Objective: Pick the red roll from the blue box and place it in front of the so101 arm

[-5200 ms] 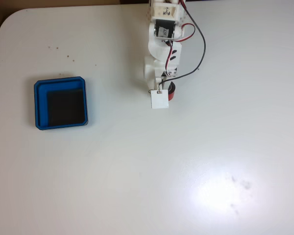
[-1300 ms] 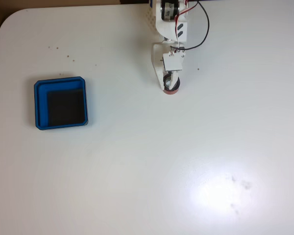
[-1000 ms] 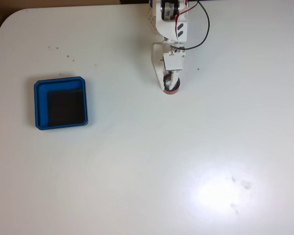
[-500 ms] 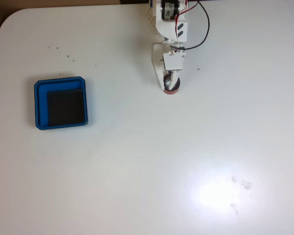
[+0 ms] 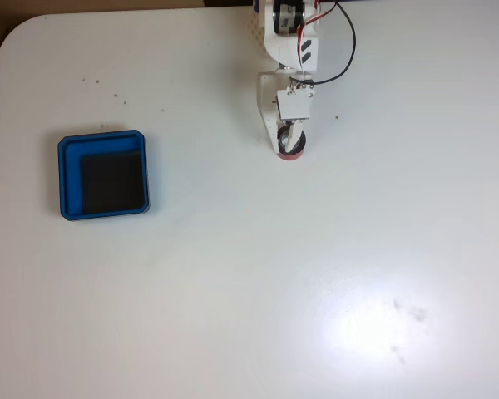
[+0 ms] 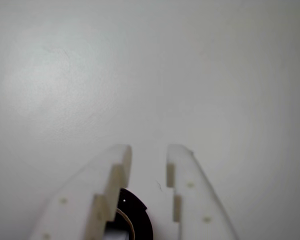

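My gripper (image 6: pixel 149 156) is shut, its fingers just above the red roll (image 5: pixel 291 153), which sits on the table (image 5: pixel 316 274) just before my so101 arm (image 5: pixel 287 50) and well apart from the blue box (image 5: pixel 102 176). I should lift straight up, without nudging the roll.

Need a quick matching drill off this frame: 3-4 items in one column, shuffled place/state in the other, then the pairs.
Column 1:
1. red roll
2. blue box
3. gripper
4. so101 arm

Column 2:
A. left side of the table in the fixed view, nothing on its black floor
B. enters from the top edge of the fixed view
C. on the white table, at the gripper's tip
D. fingers shut, roll below them

Pairs: 1-C, 2-A, 3-D, 4-B
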{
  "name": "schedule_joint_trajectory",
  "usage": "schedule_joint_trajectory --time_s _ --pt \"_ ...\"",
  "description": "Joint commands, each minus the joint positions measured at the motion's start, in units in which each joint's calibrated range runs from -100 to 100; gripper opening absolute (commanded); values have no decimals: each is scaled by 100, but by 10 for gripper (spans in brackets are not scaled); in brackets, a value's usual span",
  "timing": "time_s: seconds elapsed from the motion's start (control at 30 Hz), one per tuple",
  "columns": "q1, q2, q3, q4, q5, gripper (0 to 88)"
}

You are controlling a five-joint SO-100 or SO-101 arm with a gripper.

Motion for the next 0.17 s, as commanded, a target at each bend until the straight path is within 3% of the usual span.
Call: schedule_joint_trajectory --time_s 0.0,0.13 --pt "-8 -357 81 -56 8 7" --pt "-8 -357 81 -56 8 7"
